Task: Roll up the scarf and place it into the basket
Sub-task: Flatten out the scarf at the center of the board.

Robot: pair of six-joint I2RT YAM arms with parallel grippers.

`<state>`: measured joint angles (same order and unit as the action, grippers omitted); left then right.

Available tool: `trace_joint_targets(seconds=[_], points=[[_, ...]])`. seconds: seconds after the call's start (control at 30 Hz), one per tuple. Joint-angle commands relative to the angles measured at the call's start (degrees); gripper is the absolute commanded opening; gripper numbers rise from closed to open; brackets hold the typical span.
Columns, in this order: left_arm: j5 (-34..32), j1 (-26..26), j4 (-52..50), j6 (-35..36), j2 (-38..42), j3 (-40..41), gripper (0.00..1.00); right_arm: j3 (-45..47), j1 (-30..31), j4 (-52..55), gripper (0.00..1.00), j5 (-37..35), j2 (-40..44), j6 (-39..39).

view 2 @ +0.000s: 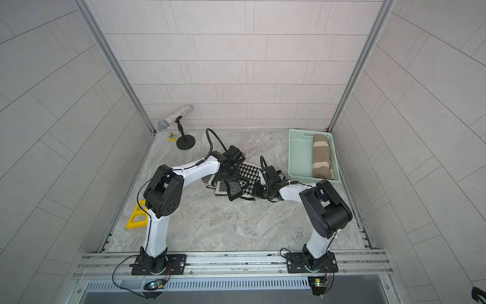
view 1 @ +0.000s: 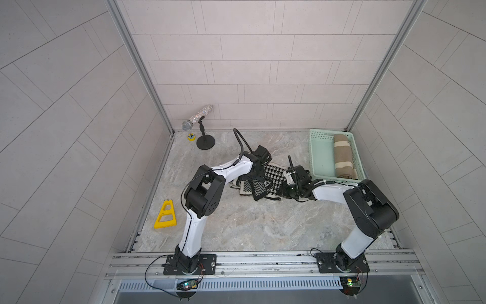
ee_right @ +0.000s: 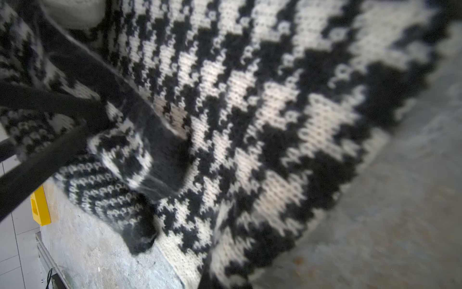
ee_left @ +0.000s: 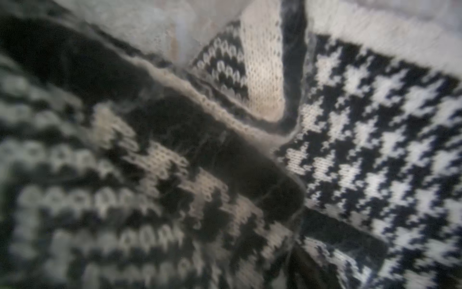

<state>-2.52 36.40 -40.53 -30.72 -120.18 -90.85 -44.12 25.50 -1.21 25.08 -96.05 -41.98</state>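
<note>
The scarf [ee_right: 250, 125] filled the right wrist view, black and white knit, very close up. It lay in a messy heap on the surface between the two claws, not rolled yet. Its long way ran from the left claw [view 1: 256, 179] across to the right claw [view 1: 284, 191]. The right claw was clenched tight at the scarf's edge, but I could not see if it pinched cloth. The left claw's tips were hidden, so I could not tell. The job looked just begun. Next, the scarf likely needed pulling straight, then rolling. The basket [view 1: 322, 158] sat just past the right claw.
</note>
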Motion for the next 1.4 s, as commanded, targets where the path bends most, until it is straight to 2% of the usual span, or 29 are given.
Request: trace_joint_targets(seconds=[0.0,0.07,0.1,0.2,0.3,0.43,0.5,0.53,0.57,0.63,0.73,0.8,0.93,1.03,1.13,1.2,1.27,1.37], points=[[0.8,-0.6,-2.5,2.2,1.1,-1.0,0.24,0.8,-0.1,5.9,0.00,-4.3,2.4,1.1],[4.0,-1.8,-1.2,2.2,5.5,0.5,0.06,1.0,-0.8,9.0,0.00,-7.2,4.5,2.2],[5.0,-2.5,-1.0,2.3,7.7,1.2,0.02,1.1,-1.3,10.6,0.00,-8.4,5.5,2.8],[8.1,-5.5,-0.9,3.4,16.5,4.0,0.02,1.5,-3.8,15.6,0.00,-11.3,8.7,5.0],[12.8,-11.0,-0.8,3.9,24.4,8.5,0.05,1.9,-6.5,20.4,0.00,-13.0,12.3,7.2],[19.7,-20.0,1.6,3.9,31.1,17.7,0.15,1.7,-8.0,27.3,0.00,-15.6,17.4,10.2],[24.0,-25.1,3.8,3.2,32.3,22.3,0.25,0.9,-8.1,31.1,0.00,-16.7,19.3,11.5],[26.4,-27.9,5.7,2.3,32.6,24.9,0.38,0.6,-8.1,32.9,0.00,-17.2,20.3,12.3],[28.2,-30.9,8.4,0.8,32.9,27.3,0.55,0.4,-8.1,34.5,0.00,-17.9,21.1,12.6],[30.5,-35.6,12.7,-1.9,33.2,31.1,0.73,0.0,-8.3,37.3,0.00,-19.0,22.2,13.5],[32.0,-41.0,19.8,-7.5,35.7,37.2,0.82,0.1,-8.3,40.4,0.00,-19.5,22.9,15.0],[32.4,-43.7,22.3,-9.2,37.6,39.5,0.83,0.4,-8.3,41.9,0.00,-20.3,23.6,15.4],[27.9,-44.5,13.1,-3.4,41.0,36.0,0.84,0.7,-8.3,44.8,0.00,-21.3,25.9,16.0],[26.3,-44.5,7.9,-0.5,44.5,34.2,0.93,0.4,-8.3,46.1,0.00,-21.4,27.3,16.2],[25.3,-44.0,2.1,2.7,48.2,32.9,0.93,-1.0,-8.3,47.9,0.00,-21.0,28.1,16.6],[25.5,-43.2,-1.1,4.4,50.2,32.9,0.88,-2.2,-8.3,49.5,0.00,-20.8,28.9,17.0],[27.3,-42.0,-2.2,4.5,52.0,35.0,0.74,-3.7,-8.3,51.5,0.00,-20.4,30.3,17.1],[31.7,-40.9,1.6,1.2,53.2,40.8,0.64,-5.5,-8.3,53.4,0.00,-19.3,32.7,17.3]])
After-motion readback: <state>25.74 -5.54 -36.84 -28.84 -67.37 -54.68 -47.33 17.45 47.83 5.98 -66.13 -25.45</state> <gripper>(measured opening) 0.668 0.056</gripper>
